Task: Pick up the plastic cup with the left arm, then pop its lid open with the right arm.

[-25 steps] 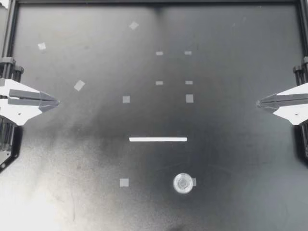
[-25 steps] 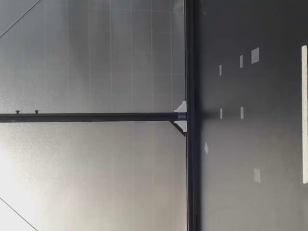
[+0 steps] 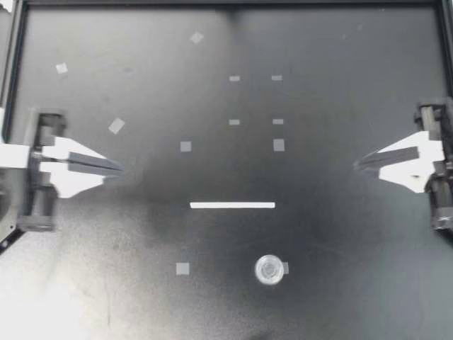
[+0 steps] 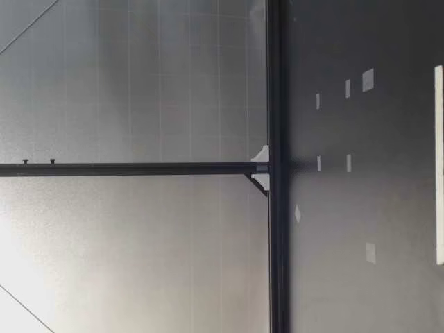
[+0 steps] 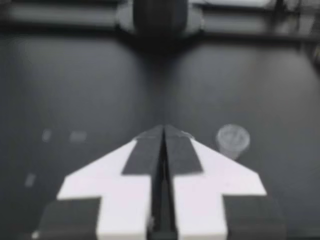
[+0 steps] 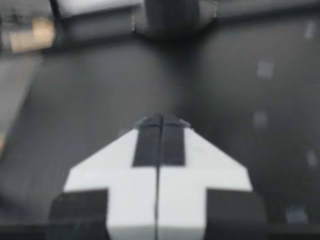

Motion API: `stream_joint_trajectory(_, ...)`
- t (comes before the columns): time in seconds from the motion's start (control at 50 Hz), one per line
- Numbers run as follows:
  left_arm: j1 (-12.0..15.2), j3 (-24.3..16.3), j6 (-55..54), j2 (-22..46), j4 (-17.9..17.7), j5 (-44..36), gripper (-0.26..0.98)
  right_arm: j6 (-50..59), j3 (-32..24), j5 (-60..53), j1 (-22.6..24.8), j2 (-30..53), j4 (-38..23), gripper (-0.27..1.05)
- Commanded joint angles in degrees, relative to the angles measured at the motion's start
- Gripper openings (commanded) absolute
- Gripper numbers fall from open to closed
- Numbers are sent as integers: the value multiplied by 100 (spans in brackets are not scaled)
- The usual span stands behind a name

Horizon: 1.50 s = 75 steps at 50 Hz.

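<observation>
Top view: 2 grippers, 1 per side. L gripper hung over the left part of the black table, its 2 fingers pressed together w/ nothing btwn them. R gripper hung over the right part, its 2 fingers also pressed together, nothing held. The tips pointed toward ea. other, well apart, w/ the table's middle btwn them.

1 clear cup stood on the table, near the right end of the white strip but not touching it. It was well apart from both grippers and nearer the R one. Only 1 strip, lying flat across the middle, roughly btwn the 2 grippers and the cup.

Tape marks: 11 counted in the top view, all small and pale. 1 sat just beside the cup, 1 lay off to the cup's left, and the other 9 were scattered on the strip's far side.

L wrist view: L gripper w/ fingers tight together. The cup was ahead of the tip and off to its side, not touching. 3 faint tape marks lay on the other side.

R wrist view: R gripper w/ fingers tight together. Abt 5 blurred tape marks lay beside and ahead of it.

Low view: 1 strip, 7 tape marks, and 1 dark frame rail along the table's far edge.
</observation>
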Motion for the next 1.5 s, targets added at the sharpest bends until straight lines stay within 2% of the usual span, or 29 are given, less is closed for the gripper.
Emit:
stream_joint_trajectory(0.0, -62, -413, 9, 492, 35, 149, -1, 9, -519, 782, -26, 308, 35, -7)
stream_joint_trajectory(0.16, -563, -756, -18, 1521, 44, -44, 2, -9, -624, 826, 237, 870, 281, -7)
stream_joint_trajectory(0.32, -949, -914, -158, 2443, 0, -466, 12, 158, -448, 158, 896, 1459, 642, -7)
stream_joint_trajectory(0.46, -1037, -1081, -299, 3120, -18, -782, 32, 501, -475, -299, 1230, 2320, 686, -7)
stream_joint_trajectory(0.54, -1063, -1151, -299, 3357, -9, -870, 48, 598, -580, -519, 1327, 2848, 677, -7)
stream_joint_trajectory(0.64, -1125, -1230, -290, 3568, -9, -1002, 61, 606, -703, -853, 1450, 3419, 677, -7)
stream_joint_trajectory(0.92, -1213, -1406, -264, 4201, 0, -1450, 60, 756, -800, -1573, 1538, 4210, 677, -7)
stream_joint_trajectory(1.48, -1213, -2347, -149, 5291, 88, -1450, 61, 1081, -791, -1846, 1784, 4711, 668, -7)
